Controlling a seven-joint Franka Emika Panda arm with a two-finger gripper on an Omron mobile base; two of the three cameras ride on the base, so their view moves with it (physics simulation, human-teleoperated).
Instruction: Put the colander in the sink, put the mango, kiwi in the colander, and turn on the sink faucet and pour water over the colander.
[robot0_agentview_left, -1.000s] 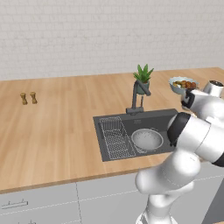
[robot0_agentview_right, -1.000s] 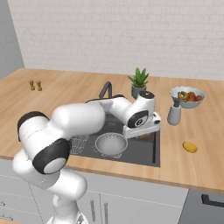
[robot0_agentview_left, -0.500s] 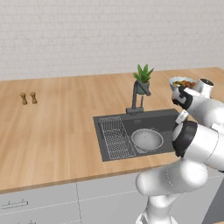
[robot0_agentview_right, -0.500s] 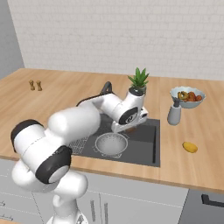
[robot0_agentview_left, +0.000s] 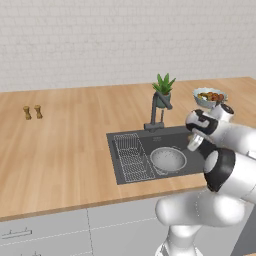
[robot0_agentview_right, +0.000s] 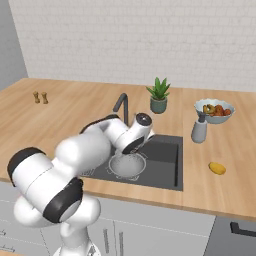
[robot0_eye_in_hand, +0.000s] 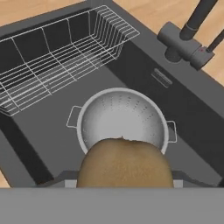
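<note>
Just below the claw (robot0_eye_in_hand: 124, 186), clenched on the dull brown oval kiwi (robot0_eye_in_hand: 124, 162): the round silver-grey perforated metal colander (robot0_eye_in_hand: 122, 118), set in the dark grey rectangular sink (robot0_eye_in_hand: 52, 144). Step in hand, by the look of it: carrying the kiwi to the colander. Next, probably: lowering a little, then releasing over the bowl's middle. Far right of the claw, in the right base view: the small yellow-orange oval mango (robot0_agentview_right: 217, 168), waiting on the wooden desk (robot0_agentview_right: 220, 190). In the hand view: the held kiwi up close, and beyond it the tall dark grey metal faucet (robot0_eye_in_hand: 188, 37).
</note>
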